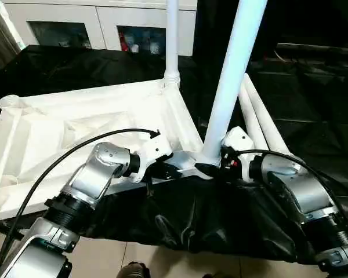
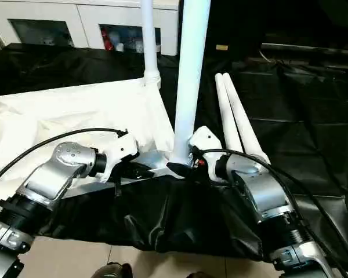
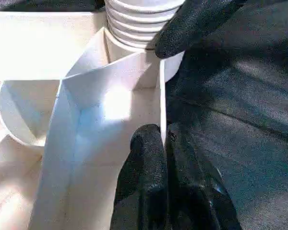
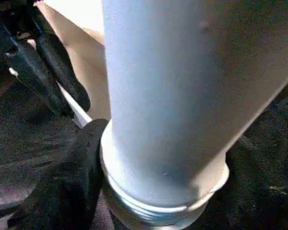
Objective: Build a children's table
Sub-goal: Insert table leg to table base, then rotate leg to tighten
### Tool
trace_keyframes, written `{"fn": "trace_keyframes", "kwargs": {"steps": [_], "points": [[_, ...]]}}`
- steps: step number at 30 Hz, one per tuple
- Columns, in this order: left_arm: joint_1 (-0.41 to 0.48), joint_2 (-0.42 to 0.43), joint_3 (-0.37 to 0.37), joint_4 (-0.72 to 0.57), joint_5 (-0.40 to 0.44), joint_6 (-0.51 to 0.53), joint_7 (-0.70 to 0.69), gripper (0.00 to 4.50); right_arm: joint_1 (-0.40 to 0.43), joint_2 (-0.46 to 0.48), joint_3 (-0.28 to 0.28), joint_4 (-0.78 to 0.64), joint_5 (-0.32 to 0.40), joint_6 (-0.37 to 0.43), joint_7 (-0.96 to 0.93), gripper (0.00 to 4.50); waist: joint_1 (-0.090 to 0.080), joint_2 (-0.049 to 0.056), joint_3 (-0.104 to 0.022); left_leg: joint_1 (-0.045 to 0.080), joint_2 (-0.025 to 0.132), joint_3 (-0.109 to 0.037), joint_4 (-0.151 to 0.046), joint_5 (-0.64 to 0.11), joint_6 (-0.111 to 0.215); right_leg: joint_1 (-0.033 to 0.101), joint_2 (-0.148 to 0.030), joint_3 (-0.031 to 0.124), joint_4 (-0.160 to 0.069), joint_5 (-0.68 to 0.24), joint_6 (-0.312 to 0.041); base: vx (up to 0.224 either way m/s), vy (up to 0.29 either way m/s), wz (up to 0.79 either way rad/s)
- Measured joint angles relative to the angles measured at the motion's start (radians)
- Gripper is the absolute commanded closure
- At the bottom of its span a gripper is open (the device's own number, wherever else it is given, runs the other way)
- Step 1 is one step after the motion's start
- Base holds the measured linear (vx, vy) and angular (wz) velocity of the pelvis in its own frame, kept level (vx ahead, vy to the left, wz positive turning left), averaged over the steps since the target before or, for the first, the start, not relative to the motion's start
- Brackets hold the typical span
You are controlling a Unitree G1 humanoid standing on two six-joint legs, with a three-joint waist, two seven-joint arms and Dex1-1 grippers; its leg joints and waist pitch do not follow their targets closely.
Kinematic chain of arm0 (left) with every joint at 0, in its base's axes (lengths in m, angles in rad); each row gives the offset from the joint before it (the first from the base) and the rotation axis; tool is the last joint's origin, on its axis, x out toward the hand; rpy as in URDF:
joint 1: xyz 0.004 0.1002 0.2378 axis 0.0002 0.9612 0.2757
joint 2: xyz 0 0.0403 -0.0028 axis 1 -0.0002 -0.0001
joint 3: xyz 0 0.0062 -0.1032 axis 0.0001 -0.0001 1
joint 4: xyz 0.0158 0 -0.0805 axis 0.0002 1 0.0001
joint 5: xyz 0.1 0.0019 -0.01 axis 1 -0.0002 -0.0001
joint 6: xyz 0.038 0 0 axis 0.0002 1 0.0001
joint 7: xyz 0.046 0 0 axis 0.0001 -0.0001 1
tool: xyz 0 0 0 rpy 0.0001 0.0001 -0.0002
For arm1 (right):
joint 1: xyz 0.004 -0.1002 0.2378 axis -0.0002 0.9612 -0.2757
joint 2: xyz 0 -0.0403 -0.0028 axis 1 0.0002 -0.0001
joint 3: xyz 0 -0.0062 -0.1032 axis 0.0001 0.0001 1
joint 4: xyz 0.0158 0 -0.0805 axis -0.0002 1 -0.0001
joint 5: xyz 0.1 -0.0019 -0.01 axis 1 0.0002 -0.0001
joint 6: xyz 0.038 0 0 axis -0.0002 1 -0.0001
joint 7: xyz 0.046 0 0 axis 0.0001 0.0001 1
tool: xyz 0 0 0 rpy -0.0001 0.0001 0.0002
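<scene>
Judging by the looks of it, this kit is all light hollow white plastic, stiff enough to hold shape but smooth and kinda slippery, so the long legs will lever hard on any grip taken high up. The tabletop (image 1: 87,124) lies upside down on the black-covered work table (image 1: 313,87), ribbed underside up, near edge close to the robot. One leg (image 1: 171,40) already stands in the far corner socket, and a second leg (image 1: 229,81) stands a bit tilted at the near corner socket, its threaded base right at the socket mouth; can't tell how far it's seated. The right gripper (image 1: 211,168) has its black fingers spread wide around that leg's flared bottom end, which looks like the best spot to hold since the collar gives the fingers (image 4: 69,187) something to bear against. The left gripper (image 3: 165,158) is pinched shut on the thin rim wall of the tabletop just beside that socket, steadying it. Two spare legs (image 1: 261,119) lie side by side on the black cover just right of the tabletop, near the right arm's elbow room. White cabinets (image 1: 104,26) sit well behind.
</scene>
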Motion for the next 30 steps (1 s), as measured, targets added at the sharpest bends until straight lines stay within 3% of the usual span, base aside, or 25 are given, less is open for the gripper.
{"fn": "trace_keyframes", "kwargs": {"steps": [13,16,22,28,29,30], "points": [[-0.004,-0.004,0.0,0.028,0.0,-0.029,-0.013,4.5,0.005,0.016,-0.002,-0.007,-0.001,0.019,-0.006,1.74,0.005,0.0,0.0,0.0,0.002,0.0,0.003,0.0,0.0,0.0,0.0,0.0,0.003,0.0,0.0,0.0,0.0,0.0],[-0.013,-0.036,0.013,0.051,0.013,-0.004,0.069,4.5,0.001,0.094,-0.037,0.035,-0.014,0.028,-0.118,1.74,0.004,0.0,-0.001,0.002,0.002,0.001,0.005,0.0,0.0,0.001,0.0,0.0,0.005,0.0,0.0,0.0,0.0,0.0],[-0.033,-0.172,0.054,0.07,0.055,0.117,0.302,4.5,-0.078,0.256,-0.122,0.196,-0.049,0.02,-0.418,1.75,-0.014,-0.001,-0.001,0.003,0.003,0.002,0.01,-0.002,-0.004,0.002,0.0,0.001,0.008,0.002,-0.003,0.0,0.0,0.0],[-0.035,-0.243,0.069,0.073,0.083,0.157,0.428,4.5,-0.158,0.346,-0.157,0.352,-0.088,-0.067,-0.59,1.75,-0.026,-0.001,-0.001,0.005,0.003,0.002,0.009,-0.002,-0.004,0.003,0.0,0.001,0.008,0.002,-0.003,0.0,0.0,0.0],[-0.035,-0.244,0.068,0.073,0.086,0.157,0.432,4.5,-0.162,0.353,-0.161,0.365,-0.09,-0.08,-0.595,1.19,-0.026,-0.001,-0.001,0.005,0.003,0.002,0.009,-0.002,-0.004,0.003,0.0,0.001,0.008,0.002,-0.003,0.0,0.0,0.0],[-0.034,-0.245,0.067,0.073,0.088,0.155,0.434,4.5,-0.164,0.355,-0.167,0.371,-0.088,-0.083,-0.592,1.05,-0.026,-0.001,-0.001,0.005,0.003,0.002,0.009,-0.002,-0.004,0.003,0.0,0.001,0.008,0.002,-0.003,0.0,0.0,0.0]]}}
